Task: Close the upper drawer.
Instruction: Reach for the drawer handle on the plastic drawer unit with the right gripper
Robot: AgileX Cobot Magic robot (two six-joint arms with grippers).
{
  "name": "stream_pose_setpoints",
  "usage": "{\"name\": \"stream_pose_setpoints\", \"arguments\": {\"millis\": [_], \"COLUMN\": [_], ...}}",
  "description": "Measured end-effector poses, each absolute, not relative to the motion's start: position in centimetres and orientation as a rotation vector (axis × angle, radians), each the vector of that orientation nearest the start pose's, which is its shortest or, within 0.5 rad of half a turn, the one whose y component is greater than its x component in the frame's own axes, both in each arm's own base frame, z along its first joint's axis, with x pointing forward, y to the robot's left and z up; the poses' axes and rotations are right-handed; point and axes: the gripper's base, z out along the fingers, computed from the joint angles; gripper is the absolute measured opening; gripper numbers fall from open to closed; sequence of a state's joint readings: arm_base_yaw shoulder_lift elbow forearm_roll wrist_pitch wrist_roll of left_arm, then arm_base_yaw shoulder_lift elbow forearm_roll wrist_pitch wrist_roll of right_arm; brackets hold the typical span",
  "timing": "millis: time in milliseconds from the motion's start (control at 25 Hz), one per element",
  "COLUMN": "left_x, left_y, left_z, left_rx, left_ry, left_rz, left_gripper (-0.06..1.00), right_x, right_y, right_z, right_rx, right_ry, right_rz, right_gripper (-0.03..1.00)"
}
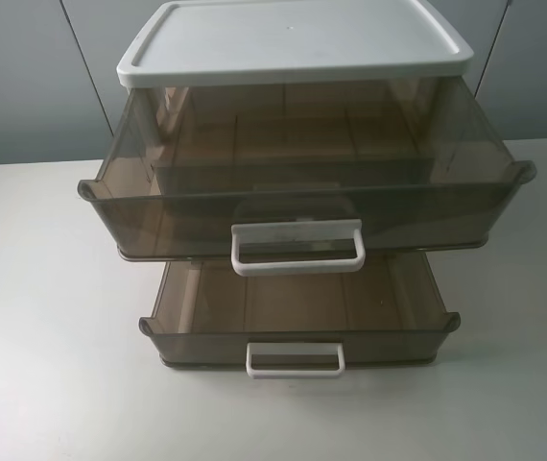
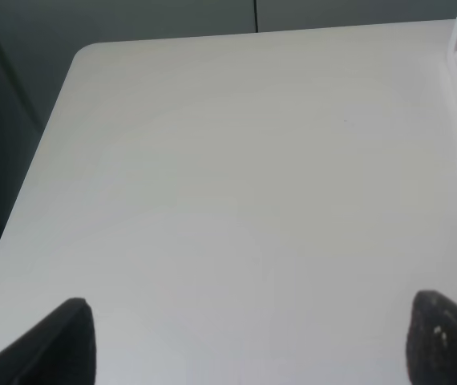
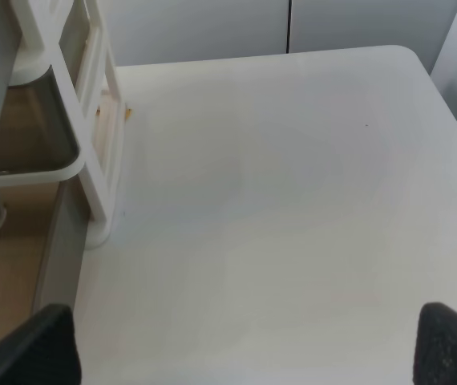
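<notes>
I see the upper drawer (image 1: pixel 302 197) pulled well out toward me from under the cabinet's flat white lid (image 1: pixel 293 43), at the middle of the table (image 1: pixel 43 327). It is smoky brown see-through plastic with rounded corners. A thick white loop handle (image 1: pixel 297 248), scuffed along its top bar, sits at the middle of its front.

Below it the lower drawer (image 1: pixel 297 322), shallower and of the same plastic, also stands out, its slimmer handle (image 1: pixel 295 358) nearest me. The upper drawer's front covers the lower one's far part.

The table is smooth matte white with rounded corners. Open tabletop lies left, right and near of the cabinet.

The left gripper (image 2: pixel 248 341) hangs over the tabletop, black fingers spread wide and holding nothing; only the tips show. The right gripper (image 3: pixel 244 345) is likewise wide and empty, with the cabinet's white frame (image 3: pixel 100 136) in clear view at the left.
</notes>
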State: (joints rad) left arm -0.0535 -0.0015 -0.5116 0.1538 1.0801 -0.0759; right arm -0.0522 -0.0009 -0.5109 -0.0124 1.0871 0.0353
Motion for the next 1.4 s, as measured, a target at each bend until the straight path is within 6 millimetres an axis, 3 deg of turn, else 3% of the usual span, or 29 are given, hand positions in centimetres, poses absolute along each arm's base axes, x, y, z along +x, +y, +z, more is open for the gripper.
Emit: {"name": "stream_pose_setpoints", "arguments": {"millis": [560, 800, 960, 1120, 1400], "left_x": [-0.7, -0.7, -0.7, -0.7, -0.7], "left_y": [1.3, 1.3, 1.3, 1.3, 1.3], "left_z": [28.0, 28.0, 28.0, 28.0, 28.0], "left_rx": [-0.033, -0.033, -0.033, -0.033, -0.033], "left_ry": [2.042, 2.042, 2.042, 2.042, 2.042], "left_rz": [0.103, 0.103, 0.103, 0.103, 0.103], "left_gripper": [0.74, 0.74, 0.74, 0.74, 0.74], "right_x": [-0.8, -0.9, 1.9, 6.1, 12.7], "right_y": [0.0, -0.2, -0.8, -0.5, 4.1], "right_z": [27.9, 30.7, 32.6, 34.7, 39.3], "right_rx": [0.090, 0.092, 0.072, -0.098, -0.540], "right_ry": [2.051, 2.028, 2.146, 2.215, 2.162], "right_rz": [-0.011, -0.045, -0.100, -0.112, 0.000], "right_gripper": [0.63, 0.63, 0.63, 0.63, 0.63]}}
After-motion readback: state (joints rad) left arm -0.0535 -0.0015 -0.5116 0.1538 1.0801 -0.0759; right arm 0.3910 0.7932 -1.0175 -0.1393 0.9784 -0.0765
